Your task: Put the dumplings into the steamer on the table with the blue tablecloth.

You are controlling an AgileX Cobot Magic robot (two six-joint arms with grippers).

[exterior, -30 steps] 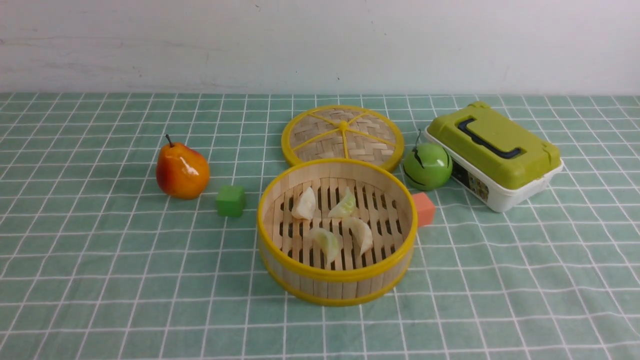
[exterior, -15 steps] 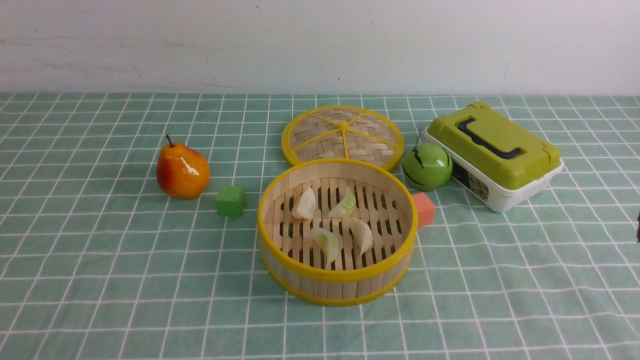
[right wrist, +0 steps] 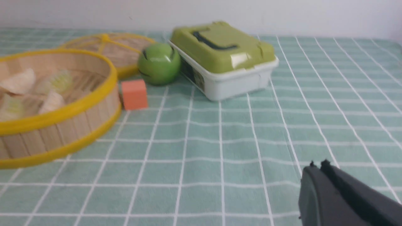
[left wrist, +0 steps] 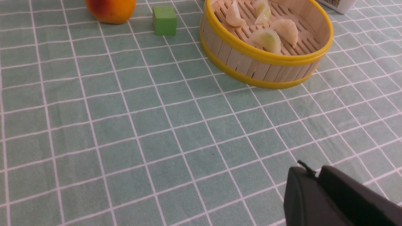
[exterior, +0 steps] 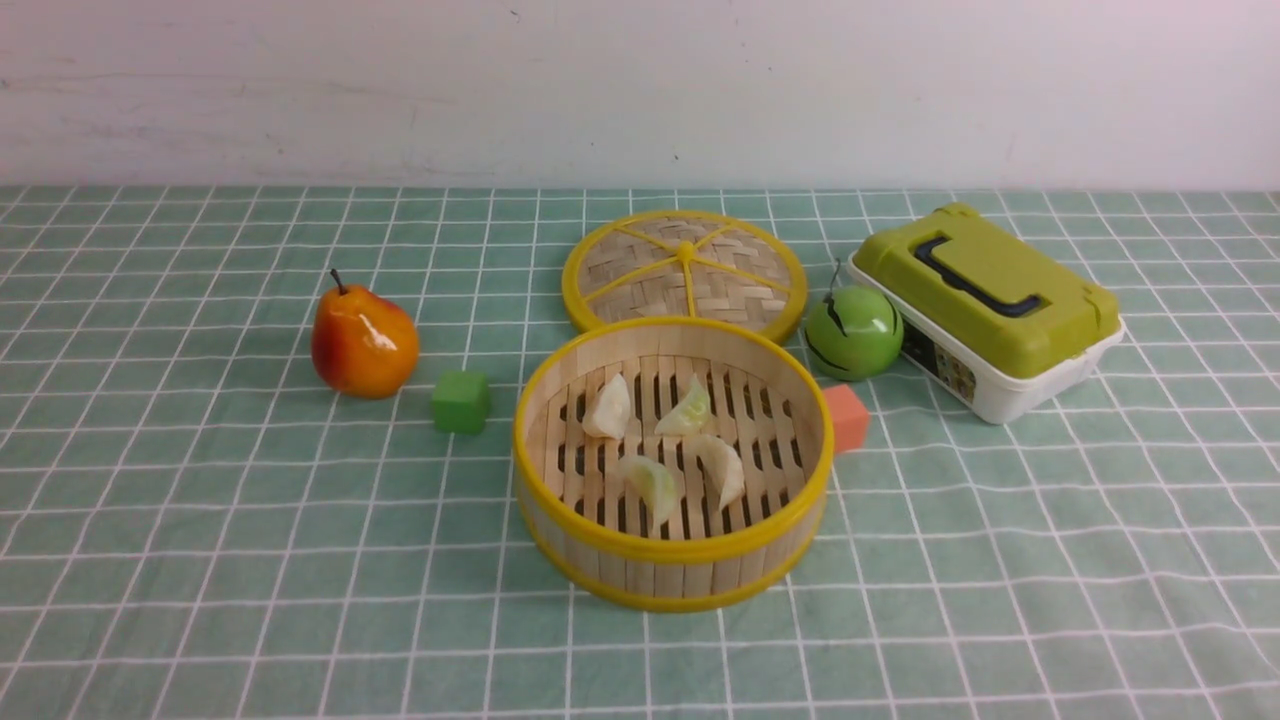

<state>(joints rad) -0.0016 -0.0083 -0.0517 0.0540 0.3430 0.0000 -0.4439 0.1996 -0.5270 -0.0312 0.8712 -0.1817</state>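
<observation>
The steamer (exterior: pixel 672 560), a round bamboo basket with yellow rim bands, stands mid-table on the blue tablecloth (exterior: pixel 200 520). Several pale dumplings (exterior: pixel 657 485) lie on its slatted floor; they also show in the left wrist view (left wrist: pixel 267 37) and the right wrist view (right wrist: pixel 19 82). Neither gripper shows in the front view. My left gripper (left wrist: pixel 315 172) is shut and empty, over bare cloth on the near side of the steamer (left wrist: pixel 267 67). My right gripper (right wrist: pixel 317 164) is shut and empty, over bare cloth to the right of the steamer (right wrist: pixel 62 125).
The flat woven lid (exterior: pixel 685 270) lies behind the steamer. A green apple (exterior: pixel 855 333), an orange cube (exterior: pixel 848 418) and a green-lidded white box (exterior: pixel 985 310) are at the right. A pear (exterior: pixel 363 342) and a green cube (exterior: pixel 461 402) are at the left.
A dark sliver at the right edge of the front view half a second ago is gone now. The objects on the table have not moved.
</observation>
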